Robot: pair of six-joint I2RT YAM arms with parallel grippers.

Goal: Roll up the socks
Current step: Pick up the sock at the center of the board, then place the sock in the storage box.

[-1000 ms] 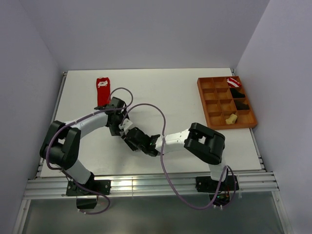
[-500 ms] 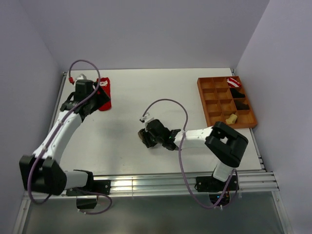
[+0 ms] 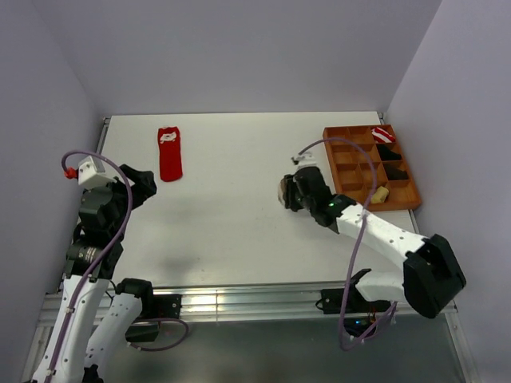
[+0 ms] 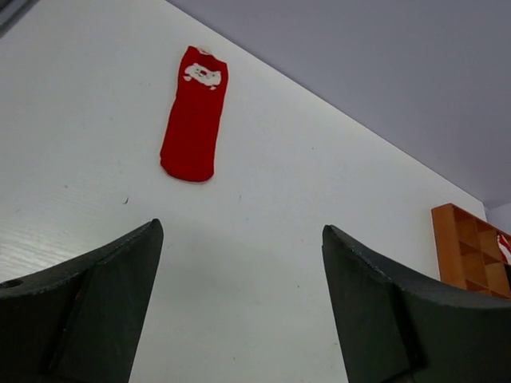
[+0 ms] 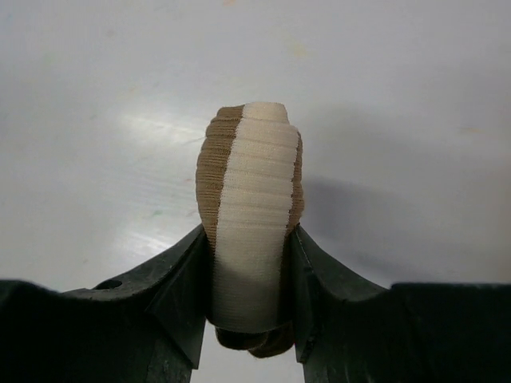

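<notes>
You're pinching the rolled striped sock (image 5: pixel 251 199) between the jaws of the right gripper (image 5: pixel 251 243) beside the tray (image 3: pixel 329 159) at two o'clock, so be squeezing evenly while lowering it in, with the left gripper (image 4: pixel 239 263) hanging, jaws spread wide, near the red sock (image 3: pixel 168 154) at eleven o'clock.

One red sock (image 3: pixel 168 153) lies ahead of the left tool (image 4: pixel 241 231); one rolled brown-and-cream sock (image 5: pixel 249 215) sits in the right tool (image 5: pixel 251 239). One orange tray (image 3: pixel 334 169) beside the right tool holds four bundles: one red-and-white bundle (image 3: pixel 383 134), two black bundles (image 3: pixel 389 152), one pale yellow bundle (image 3: pixel 378 194).
</notes>
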